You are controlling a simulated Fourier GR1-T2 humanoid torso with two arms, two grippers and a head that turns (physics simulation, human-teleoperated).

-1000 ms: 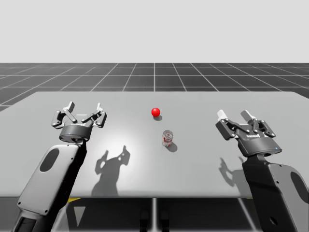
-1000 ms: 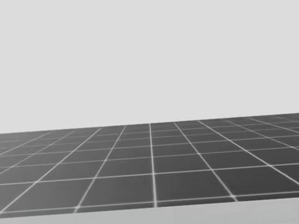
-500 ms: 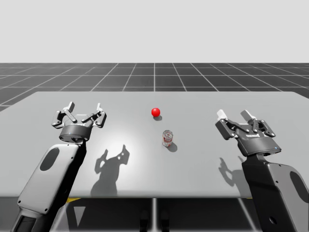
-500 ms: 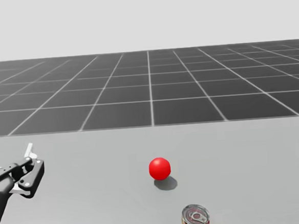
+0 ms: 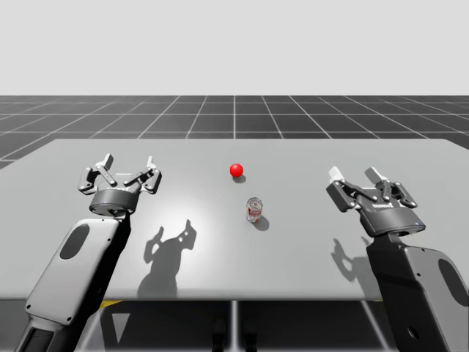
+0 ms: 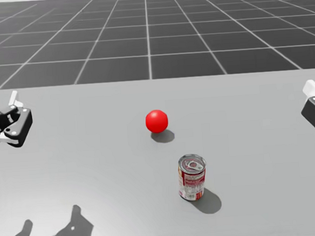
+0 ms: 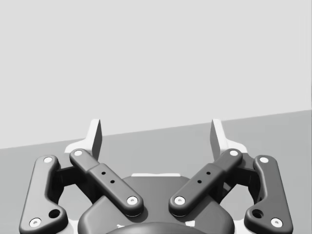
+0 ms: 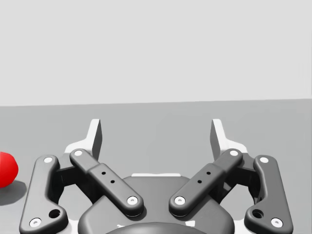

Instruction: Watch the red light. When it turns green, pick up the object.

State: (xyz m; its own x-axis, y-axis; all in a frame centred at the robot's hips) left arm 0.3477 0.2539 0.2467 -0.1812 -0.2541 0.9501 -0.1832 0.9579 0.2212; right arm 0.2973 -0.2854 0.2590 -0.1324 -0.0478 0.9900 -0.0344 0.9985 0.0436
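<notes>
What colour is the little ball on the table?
The ball is red, clearest in the head view.

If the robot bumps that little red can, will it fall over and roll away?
Probably, if bumped high: the red can stands upright, taller than wide. On its side it would likely roll on the flat table. It looks metal, so probably stiff.
</notes>
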